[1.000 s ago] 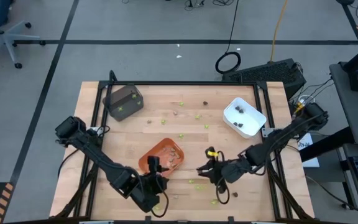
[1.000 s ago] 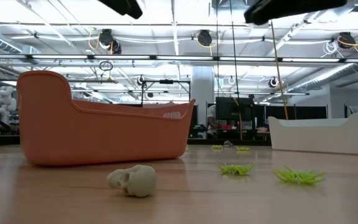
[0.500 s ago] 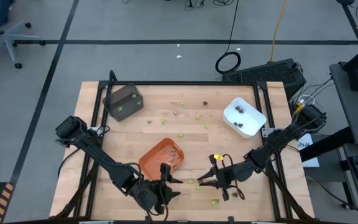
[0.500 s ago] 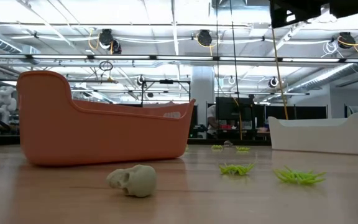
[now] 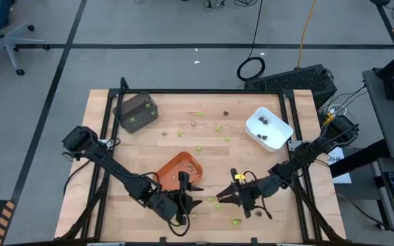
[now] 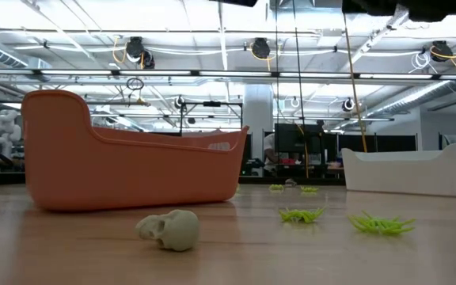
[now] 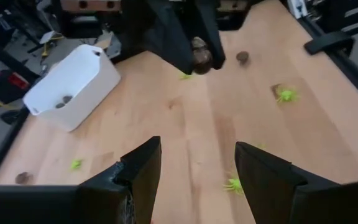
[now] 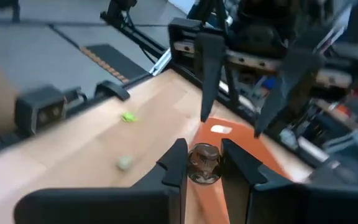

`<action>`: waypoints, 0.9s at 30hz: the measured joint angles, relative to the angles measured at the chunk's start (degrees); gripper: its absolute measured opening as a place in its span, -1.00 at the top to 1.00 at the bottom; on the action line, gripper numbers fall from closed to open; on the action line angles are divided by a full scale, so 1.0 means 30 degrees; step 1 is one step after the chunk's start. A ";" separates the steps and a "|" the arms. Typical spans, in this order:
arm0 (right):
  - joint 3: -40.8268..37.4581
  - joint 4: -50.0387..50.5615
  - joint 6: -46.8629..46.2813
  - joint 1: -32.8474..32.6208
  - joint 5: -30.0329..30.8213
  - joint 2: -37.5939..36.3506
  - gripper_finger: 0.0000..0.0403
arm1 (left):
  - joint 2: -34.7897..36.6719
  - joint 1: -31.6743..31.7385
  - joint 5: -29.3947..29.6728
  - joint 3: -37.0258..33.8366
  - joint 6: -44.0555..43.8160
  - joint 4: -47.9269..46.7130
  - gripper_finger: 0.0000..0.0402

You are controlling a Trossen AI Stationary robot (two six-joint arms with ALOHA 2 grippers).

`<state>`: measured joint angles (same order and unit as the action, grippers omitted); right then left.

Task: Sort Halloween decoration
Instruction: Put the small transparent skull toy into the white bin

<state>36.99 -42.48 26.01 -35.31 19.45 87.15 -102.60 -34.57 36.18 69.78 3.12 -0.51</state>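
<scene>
My right gripper [image 5: 219, 199] hovers near the table's front edge, shut on a dark brown decoration piece [image 8: 204, 163]. It points toward the table's left, at my left gripper [image 5: 191, 195]. My left gripper faces it a short way off, open with nothing between its fingers [image 7: 143, 163]. The left wrist view shows the same brown piece [image 7: 201, 57] in the right gripper's fingers. Lime-green pieces [image 5: 214, 200] lie scattered on the wood. A tan-grey skull piece [image 6: 170, 229] rests on the table in front of the orange tray [image 6: 125, 162]. My right gripper pinches the small dark brown piece [image 8: 204, 167] between its two fingers, near their free ends. The fingers lie almost level and point toward the table's left. The piece is lifted clear of the table.
The orange tray [image 5: 172, 169] sits just beyond my left gripper. A white tray [image 5: 257, 121] holding dark pieces stands at the far right. A dark grey tray [image 5: 135, 111] stands at the far left. More green and brown pieces [image 5: 217, 127] dot the table's far half.
My left gripper has swung from pointing at the far edge to pointing toward the table's right, and has stayed at about the same height. My right gripper has come down toward the near edge and tipped up to nearly level, keeping the brown piece. The two now face each other.
</scene>
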 joint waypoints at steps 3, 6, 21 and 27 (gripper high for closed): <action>0.0000 0.0000 0.2865 0.0051 0.0018 0.0000 0.77 | 0.0450 0.0142 0.0093 -0.0424 0.0539 0.0965 -0.04; 0.0000 -0.0040 0.5578 0.0091 0.0116 -0.0007 0.77 | 0.1417 0.0153 -0.0040 -0.2101 0.1836 0.4267 -0.04; 0.0000 -0.0058 1.4024 0.1592 0.4579 -0.0007 0.76 | 0.4653 0.1204 0.0568 -0.7876 0.2131 1.2553 -0.04; 0.0000 -0.0179 1.2619 0.2711 0.4541 -0.0007 0.75 | 0.4653 0.1794 0.0612 -0.7876 0.2118 1.2524 -0.04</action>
<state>36.99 -43.02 63.87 -27.18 33.08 87.13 -88.64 -29.19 38.02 46.15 9.47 37.06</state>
